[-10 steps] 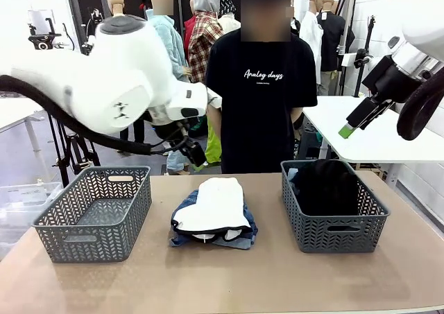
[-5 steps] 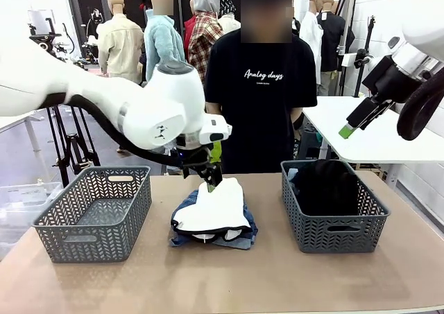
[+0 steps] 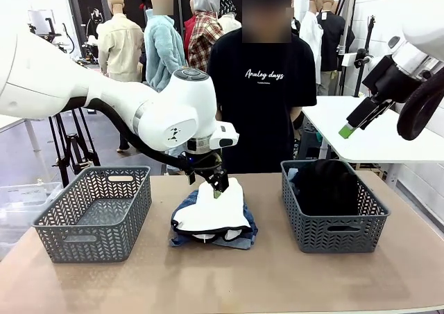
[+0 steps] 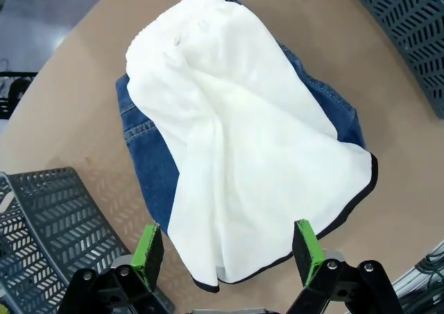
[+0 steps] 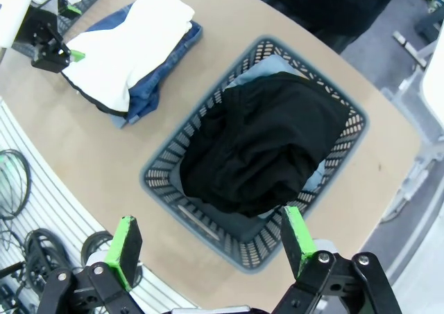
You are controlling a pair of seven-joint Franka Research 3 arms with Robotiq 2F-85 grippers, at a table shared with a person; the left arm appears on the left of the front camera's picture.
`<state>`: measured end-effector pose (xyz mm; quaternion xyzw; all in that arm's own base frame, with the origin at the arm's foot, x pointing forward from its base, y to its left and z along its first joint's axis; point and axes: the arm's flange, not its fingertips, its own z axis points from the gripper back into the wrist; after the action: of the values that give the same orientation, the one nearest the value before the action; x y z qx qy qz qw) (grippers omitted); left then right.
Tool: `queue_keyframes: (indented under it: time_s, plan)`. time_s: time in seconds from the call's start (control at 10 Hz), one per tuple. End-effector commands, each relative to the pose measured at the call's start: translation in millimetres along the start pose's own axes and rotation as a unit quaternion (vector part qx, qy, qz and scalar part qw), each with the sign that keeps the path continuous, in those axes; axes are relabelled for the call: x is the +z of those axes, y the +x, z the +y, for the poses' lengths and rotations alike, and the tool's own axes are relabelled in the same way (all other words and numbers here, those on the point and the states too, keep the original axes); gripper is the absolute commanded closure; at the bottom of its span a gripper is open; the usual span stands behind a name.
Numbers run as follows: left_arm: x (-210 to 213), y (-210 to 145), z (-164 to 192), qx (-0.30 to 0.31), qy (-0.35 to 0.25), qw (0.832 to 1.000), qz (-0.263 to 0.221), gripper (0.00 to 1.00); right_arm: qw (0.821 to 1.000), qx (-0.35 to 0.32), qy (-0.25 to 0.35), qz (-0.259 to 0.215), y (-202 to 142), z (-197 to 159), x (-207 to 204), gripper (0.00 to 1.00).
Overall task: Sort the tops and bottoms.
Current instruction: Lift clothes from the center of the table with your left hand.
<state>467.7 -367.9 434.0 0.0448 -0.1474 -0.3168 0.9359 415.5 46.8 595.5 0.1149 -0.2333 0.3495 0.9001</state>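
Two tools: left gripper (image 3: 218, 187) and right gripper (image 3: 355, 122), both with fingers spread wide, nothing pinched.
Left arm: its gripper (image 4: 227, 249) hangs low over the far end of the white top (image 4: 243, 175); contact cannot be told.
Right arm: its gripper (image 5: 208, 241) is raised high over the right basket (image 5: 170, 189).
Mid-tabletop pile: white top (image 3: 211, 206) lies on the denim shorts (image 4: 146, 154).
Right basket: holds the bulky black top (image 5: 263, 147), near the right edge.
Left basket (image 3: 94, 220): near the left edge.
Surface: plain brown tabletop (image 3: 229, 279).
Room: a person (image 3: 260, 99) stands at the far edge; a white side table (image 3: 378, 141) stands beyond the right corner.
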Motion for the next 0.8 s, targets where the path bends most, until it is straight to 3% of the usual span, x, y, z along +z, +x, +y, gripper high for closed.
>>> queue_keyframes:
  time_s: [0.0,0.2,0.5,0.7]
  plan:
    - [13,2,3,0.037,0.009,0.999,0.009,0.03,1.000,0.001,-0.003,0.006,-2,0,0,0.00]
    - [-12,26,2,0.103,0.014,0.994,0.027,0.03,1.000,0.001,-0.003,0.006,-2,0,0,0.00]
    - [-62,54,22,0.232,0.003,0.971,0.052,0.03,1.000,0.001,-0.003,0.006,-2,0,0,0.00]
    - [-82,62,26,0.243,0.001,0.968,0.054,0.03,1.000,0.001,-0.003,0.006,-2,0,0,0.00]
